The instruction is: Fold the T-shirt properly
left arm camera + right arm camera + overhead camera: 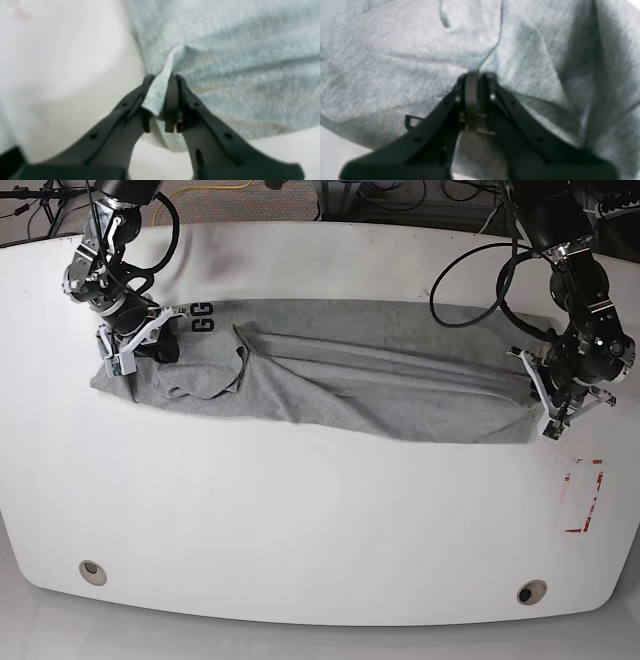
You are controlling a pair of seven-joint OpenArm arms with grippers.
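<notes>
The grey T-shirt (340, 380) lies stretched in a long wrinkled band across the far half of the white table (300, 520), black lettering showing near one end. The left gripper (162, 82) is pinched on a raised fold of cloth at the shirt's edge, bare tabletop just beside it. The right gripper (476, 76) is pressed together on bunched fabric at the opposite end, cloth heaped around its jaws. The near half of the table is bare apart from a red-marked rectangle (583, 497) near the left arm's side.
</notes>
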